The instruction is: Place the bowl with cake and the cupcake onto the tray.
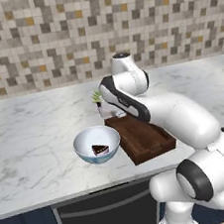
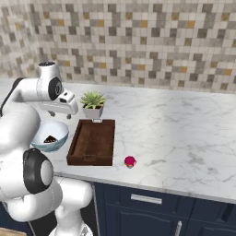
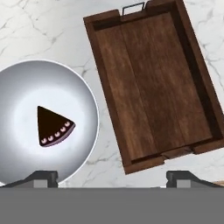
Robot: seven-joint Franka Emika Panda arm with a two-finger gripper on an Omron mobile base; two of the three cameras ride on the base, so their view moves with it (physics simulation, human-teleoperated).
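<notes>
The bowl (image 1: 83, 139) (image 2: 56, 128) (image 3: 26, 87), white inside and light blue outside, stands on the counter just left of the tray, apart from it. A dark wedge of cake (image 1: 100, 149) (image 2: 50, 138) (image 3: 53, 127) lies in its middle. The dark wooden tray (image 1: 144, 134) (image 2: 92, 138) (image 3: 148, 87) holds nothing. To the right of the tray, near the counter's front edge, sits the pink-topped cupcake (image 2: 130, 161). My gripper (image 2: 60, 112) (image 3: 112, 179) hovers open above the bowl's edge and the tray's near end, looking straight down, with nothing between its fingers.
A small potted plant (image 1: 97, 97) (image 2: 93, 104) stands right behind the tray's far end. The marble counter (image 2: 184, 129) stretches wide to the right of the tray. A tiled wall (image 1: 49, 37) closes the back.
</notes>
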